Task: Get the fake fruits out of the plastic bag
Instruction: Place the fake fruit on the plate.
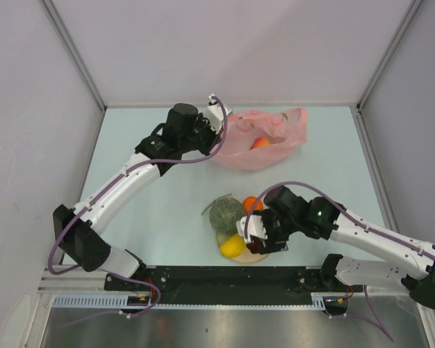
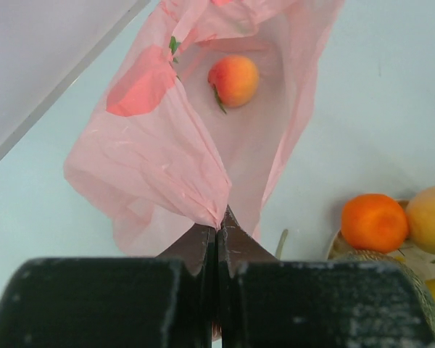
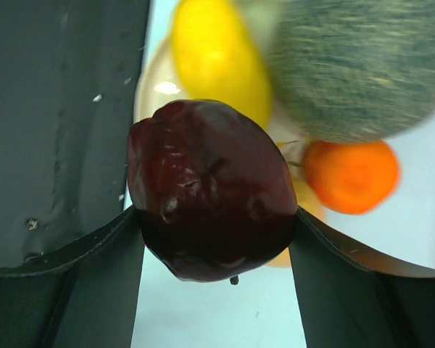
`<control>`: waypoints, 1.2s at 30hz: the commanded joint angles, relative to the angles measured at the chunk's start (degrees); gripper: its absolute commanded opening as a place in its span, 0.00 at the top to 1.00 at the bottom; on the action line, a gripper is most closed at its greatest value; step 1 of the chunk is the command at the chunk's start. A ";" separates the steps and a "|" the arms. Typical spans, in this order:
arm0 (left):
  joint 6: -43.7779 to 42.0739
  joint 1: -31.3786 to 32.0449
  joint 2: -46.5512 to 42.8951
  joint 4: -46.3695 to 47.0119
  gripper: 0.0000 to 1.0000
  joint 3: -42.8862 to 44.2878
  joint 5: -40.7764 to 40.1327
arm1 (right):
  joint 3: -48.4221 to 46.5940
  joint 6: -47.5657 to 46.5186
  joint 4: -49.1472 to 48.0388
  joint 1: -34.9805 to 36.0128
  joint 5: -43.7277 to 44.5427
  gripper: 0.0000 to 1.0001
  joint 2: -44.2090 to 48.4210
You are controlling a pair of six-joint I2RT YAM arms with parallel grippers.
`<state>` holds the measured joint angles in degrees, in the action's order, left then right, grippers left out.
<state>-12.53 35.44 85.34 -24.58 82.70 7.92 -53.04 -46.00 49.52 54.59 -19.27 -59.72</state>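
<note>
Left gripper (image 2: 217,230): you have it shut tight on a pinched fold of the plastic bag (image 2: 159,167), beyond the far side of the plate (image 1: 248,258).
Right gripper (image 3: 214,217): its jaws stand wide, clamped on either flank of the dark red fruit (image 3: 210,196), over the plate's right part.
Plate load: the melon (image 1: 227,214) sits at the plate's far-left rim and the orange (image 1: 251,204) at its far rim. The yellow oblong fruit (image 1: 233,246) is on its left part, and the yellow-orange round fruit (image 2: 431,217) is just beside the orange.
Bag contents: one pink-orange peach (image 2: 233,80) lies loose inside the bag, well apart from the plate. A reddish patch (image 2: 138,90) shows through the bag wall; you cannot tell whether it is another fruit.
Step in hand: by my reading, you are about to set the dark red fruit down on the plate.
Key relation: the free spot looks to be the plate's near-right part, directly under the held fruit, so you should need only a short drop.
After that: the peach lies away from the plate, deeper in the bag than the left pinch. The bag's long axis runs off to the right from that pinch.
Nearer arm: the left is at the bag but busy holding it, so the peach likely falls to your right arm.
Risk: the plate is crowded, and the released fruit may roll off.
</note>
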 commanded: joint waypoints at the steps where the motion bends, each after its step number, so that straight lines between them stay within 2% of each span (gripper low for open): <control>1: -0.56 -0.02 -4.57 -0.03 1.00 -2.71 3.94 | 4.16 0.29 -0.29 7.02 7.05 1.00 3.73; 7: 0.23 0.68 -6.41 -0.29 1.00 -5.70 4.56 | 9.43 -3.03 -2.67 7.46 7.40 1.00 5.49; 11: 0.85 0.77 -7.64 0.50 1.00 -7.90 4.21 | 14.09 -4.27 -7.94 7.64 8.37 1.00 7.60; 19: 0.58 0.77 -8.52 -1.00 1.00 -8.78 4.73 | 16.30 -5.16 -10.84 6.76 8.63 1.00 8.84; 28: 0.05 0.77 -8.52 -1.70 1.00 -9.22 4.12 | 17.08 -5.07 -11.72 13.78 8.28 1.00 6.55; 30: 0.14 0.77 -8.61 -1.53 0.99 -9.39 4.21 | 17.88 -4.98 -12.86 15.19 9.24 0.96 6.55; 32: 0.14 0.77 -8.61 -1.17 1.00 -9.83 3.94 | 19.28 -4.37 -14.79 15.72 11.60 0.87 6.73; 36: 0.32 0.77 -8.17 -1.00 1.00 -9.75 4.29 | 21.22 -3.49 -18.31 15.90 14.60 0.87 6.99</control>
<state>-12.49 35.97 78.70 -26.26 73.17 11.20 -33.04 -50.04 36.53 70.08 -8.75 -53.25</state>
